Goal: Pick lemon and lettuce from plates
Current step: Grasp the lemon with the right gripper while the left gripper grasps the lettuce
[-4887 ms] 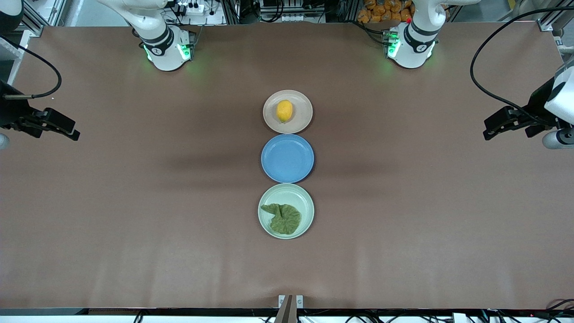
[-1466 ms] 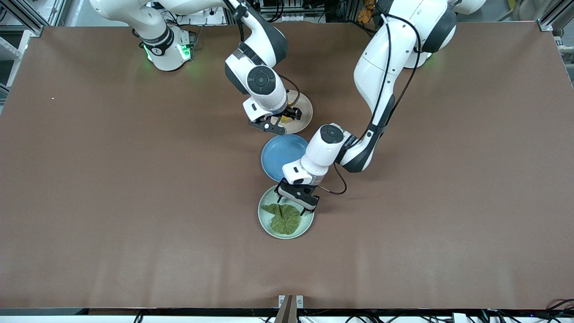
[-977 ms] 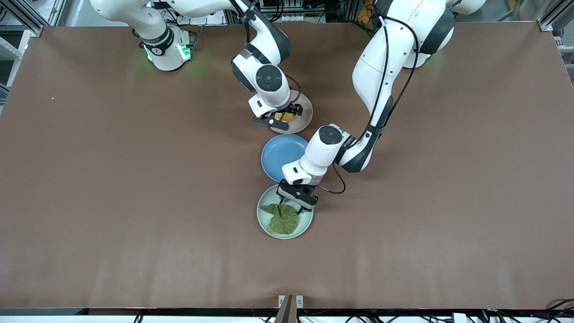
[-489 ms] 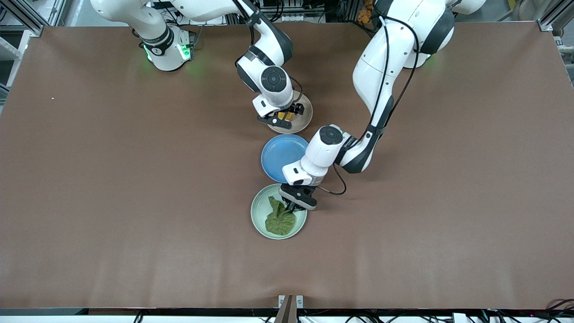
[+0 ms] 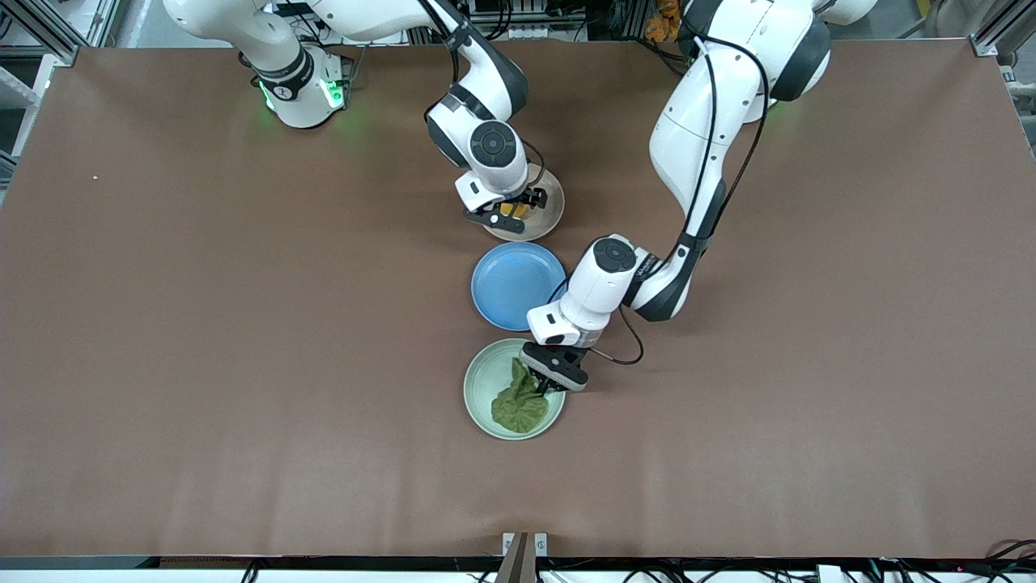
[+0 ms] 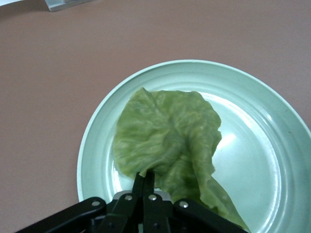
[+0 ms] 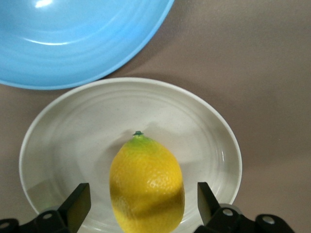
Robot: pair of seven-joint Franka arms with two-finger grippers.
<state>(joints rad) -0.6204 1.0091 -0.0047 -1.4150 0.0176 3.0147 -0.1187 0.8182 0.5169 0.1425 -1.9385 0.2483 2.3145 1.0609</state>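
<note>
The lettuce (image 6: 165, 136) is pinched at its edge by the left gripper (image 6: 144, 180) but not yet lifted off the green plate (image 6: 97, 141), while the lemon (image 7: 146, 187), on the beige plate (image 7: 63, 131), is straddled, ungripped, by the spread right gripper (image 7: 144, 204).

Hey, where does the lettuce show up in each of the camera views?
Front view: lettuce lies in the mint green plate, the plate nearest the camera, pinched by the left hand.
Left wrist view: lettuce fills the middle, over the mint green plate.
Right wrist view: not in it.
Shared landmark: the mint green plate.
</note>
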